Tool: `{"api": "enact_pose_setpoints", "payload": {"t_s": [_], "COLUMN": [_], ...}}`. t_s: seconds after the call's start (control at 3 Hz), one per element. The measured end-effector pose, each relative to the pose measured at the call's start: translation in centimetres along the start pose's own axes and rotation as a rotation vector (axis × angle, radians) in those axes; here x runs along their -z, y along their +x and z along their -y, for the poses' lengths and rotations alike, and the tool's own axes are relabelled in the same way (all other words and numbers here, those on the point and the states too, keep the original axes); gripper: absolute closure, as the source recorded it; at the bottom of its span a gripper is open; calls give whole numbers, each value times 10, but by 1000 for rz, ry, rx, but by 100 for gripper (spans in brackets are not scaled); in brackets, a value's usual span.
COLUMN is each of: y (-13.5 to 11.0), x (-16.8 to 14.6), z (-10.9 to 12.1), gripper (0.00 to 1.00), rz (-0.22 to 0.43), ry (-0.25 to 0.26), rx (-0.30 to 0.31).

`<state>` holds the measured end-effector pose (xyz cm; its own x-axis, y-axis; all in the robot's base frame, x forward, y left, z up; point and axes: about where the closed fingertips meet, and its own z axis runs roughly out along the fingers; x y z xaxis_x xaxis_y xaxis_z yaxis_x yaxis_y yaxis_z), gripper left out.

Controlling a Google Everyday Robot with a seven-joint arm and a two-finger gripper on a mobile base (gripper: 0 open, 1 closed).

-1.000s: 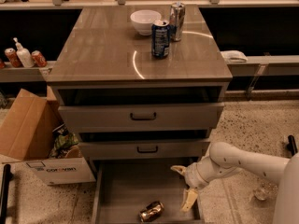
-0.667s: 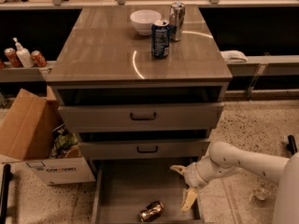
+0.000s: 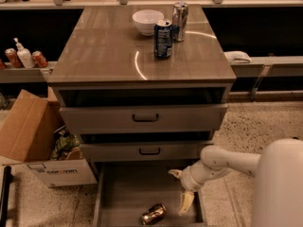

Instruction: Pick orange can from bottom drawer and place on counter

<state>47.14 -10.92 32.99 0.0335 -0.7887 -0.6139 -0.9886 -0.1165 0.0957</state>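
Observation:
The orange can (image 3: 153,213) lies on its side near the front of the open bottom drawer (image 3: 123,193), a wide grey tray. My gripper (image 3: 181,189) hangs over the drawer's right part, just right of and slightly above the can, apart from it. Its two pale fingers (image 3: 186,202) are spread, one pointing left, one pointing down. Nothing is between them. The counter (image 3: 104,51) is the glossy grey-brown top of the cabinet above.
On the counter stand a white bowl (image 3: 147,21), a dark blue can (image 3: 163,39) and a taller silver can (image 3: 179,15). The two upper drawers (image 3: 142,118) stand slightly open. A cardboard box (image 3: 35,141) sits at the left. A pale shelf (image 3: 23,72) holds red cans.

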Motion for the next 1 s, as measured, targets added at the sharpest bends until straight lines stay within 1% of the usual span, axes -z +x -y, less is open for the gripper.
{"api": "enact_pose_setpoints", "payload": {"t_s": [0.33, 0.67, 1.0], "y": [17, 34, 41], "x": [-30, -62, -91], "z": [16, 30, 42], "gripper": [0, 0, 0], "rz": [-46, -110, -141], "ry": [-32, -47, -44], "rx": [18, 19, 34]}}
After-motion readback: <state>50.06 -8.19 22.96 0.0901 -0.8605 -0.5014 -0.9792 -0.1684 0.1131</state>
